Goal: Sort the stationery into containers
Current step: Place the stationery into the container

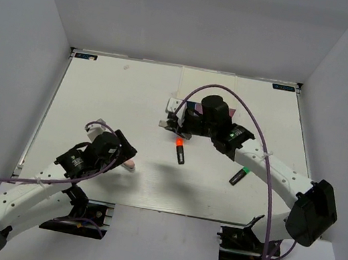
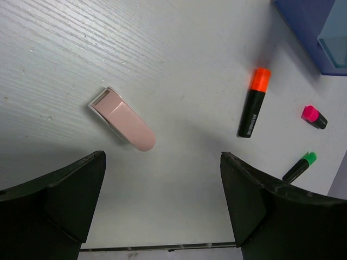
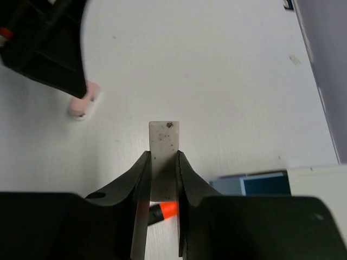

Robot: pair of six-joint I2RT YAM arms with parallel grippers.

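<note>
An eraser and a small stapler showed in my feeds: the right end effector (image 3: pixel 163 165) was clamped on a tan eraser (image 3: pixel 164 138) above the surface (image 3: pixel 217 81) by the drawer box (image 1: pixel 175 107), while the left end effector (image 2: pixel 162 162), fingers apart, hung over the pink stapler (image 2: pixel 122 118) lying near the orange-capped highlighter (image 2: pixel 253 103).

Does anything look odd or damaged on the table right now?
Only slightly: the tan eraser pinched in the right gripper has dark specks at its far end, like dirt or wear. Nothing else looks broken or spilled.
</note>
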